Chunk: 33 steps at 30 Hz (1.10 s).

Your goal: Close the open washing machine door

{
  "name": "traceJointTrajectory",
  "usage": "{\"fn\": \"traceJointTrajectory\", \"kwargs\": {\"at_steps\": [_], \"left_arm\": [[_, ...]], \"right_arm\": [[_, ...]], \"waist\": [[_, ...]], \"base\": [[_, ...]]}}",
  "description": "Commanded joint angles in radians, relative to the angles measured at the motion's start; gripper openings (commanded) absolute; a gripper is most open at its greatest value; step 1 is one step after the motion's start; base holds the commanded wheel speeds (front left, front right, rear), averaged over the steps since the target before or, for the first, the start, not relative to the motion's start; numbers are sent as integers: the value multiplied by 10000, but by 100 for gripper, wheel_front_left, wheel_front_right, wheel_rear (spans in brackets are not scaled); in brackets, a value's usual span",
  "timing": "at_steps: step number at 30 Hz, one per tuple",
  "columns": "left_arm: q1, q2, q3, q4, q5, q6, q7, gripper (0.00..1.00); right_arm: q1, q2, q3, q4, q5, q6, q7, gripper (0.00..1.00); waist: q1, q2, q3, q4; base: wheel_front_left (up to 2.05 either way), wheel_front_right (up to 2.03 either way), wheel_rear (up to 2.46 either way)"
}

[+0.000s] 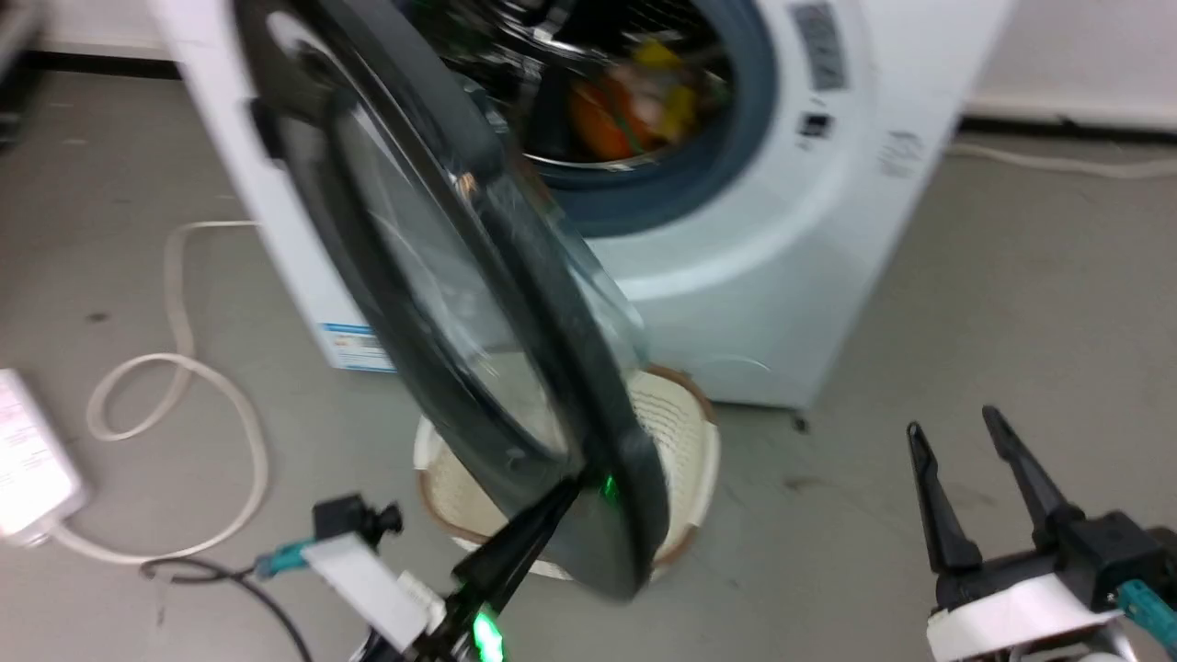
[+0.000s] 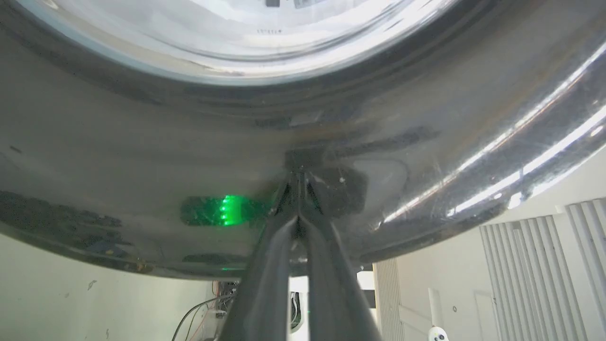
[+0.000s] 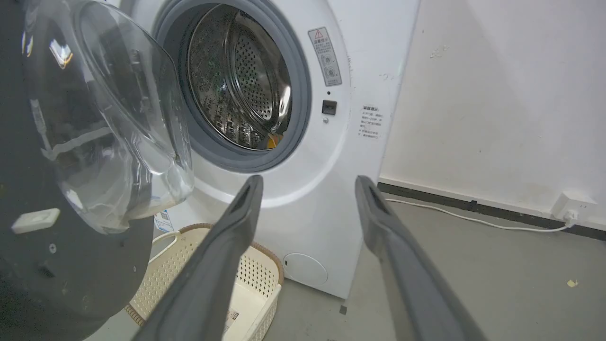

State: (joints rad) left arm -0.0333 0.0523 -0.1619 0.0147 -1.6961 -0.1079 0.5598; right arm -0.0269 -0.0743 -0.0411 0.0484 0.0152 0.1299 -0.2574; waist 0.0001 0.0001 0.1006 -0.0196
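Note:
The washing machine door (image 1: 478, 303) stands swung out from the white washer (image 1: 828, 230), its glossy black rim and clear glass bowl facing me edge-on. In the right wrist view the washing machine door (image 3: 94, 142) shows its inner side with the bulging glass. My left gripper (image 1: 575, 485) is shut, its tips pressed against the outer black rim near the door's lower edge; the left wrist view shows the left gripper (image 2: 298, 182) touching the shiny rim (image 2: 142, 142). My right gripper (image 1: 956, 428) hangs open at the lower right, apart from the door, holding nothing.
A cream laundry basket (image 1: 685, 432) sits on the floor under the door, in front of the washer. Colourful laundry (image 1: 634, 101) lies inside the drum. A white cable (image 1: 184, 368) and power strip (image 1: 28, 455) lie on the grey floor at the left.

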Motion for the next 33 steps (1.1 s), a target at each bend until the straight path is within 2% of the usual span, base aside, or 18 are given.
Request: {"fn": "traceJointTrajectory", "kwargs": {"at_steps": [1,9,15,18,25,33], "left_arm": [[-306,-19,-167,67,-81,-76,-133,0],[-2311,-20,-989,1058,-484,-207,-1638,0],[-4347,-20,-1105,2684,-1332,-221,-3717,0],[-5436,-20,-1217,3390,-1526,-224,-4374,0],[-6393,-20,-1580,3987,-1556,-226,-4847,0],[-4979,-14,-1661,3329,-980,-227,-4915,0]], "right_arm": [[-187,-54,-10,-65,-17,8,-44,100],[-520,0,106,-100,77,8,-44,100],[-708,99,284,-79,209,8,-44,100],[-807,147,421,-81,268,8,-44,100],[-909,213,558,11,364,8,-44,100],[-654,215,472,-40,226,8,-44,100]], "waist": [[-1,-1,655,-842],[-1,-1,1440,-2326],[-1,-1,1903,-3004],[-1,-1,2083,-3175],[-1,-1,1988,-3019],[-1,-1,1152,-1931]], "base": [[0,0,0],[0,0,0],[0,0,0],[0,0,0],[0,0,0],[0,0,0]]}}
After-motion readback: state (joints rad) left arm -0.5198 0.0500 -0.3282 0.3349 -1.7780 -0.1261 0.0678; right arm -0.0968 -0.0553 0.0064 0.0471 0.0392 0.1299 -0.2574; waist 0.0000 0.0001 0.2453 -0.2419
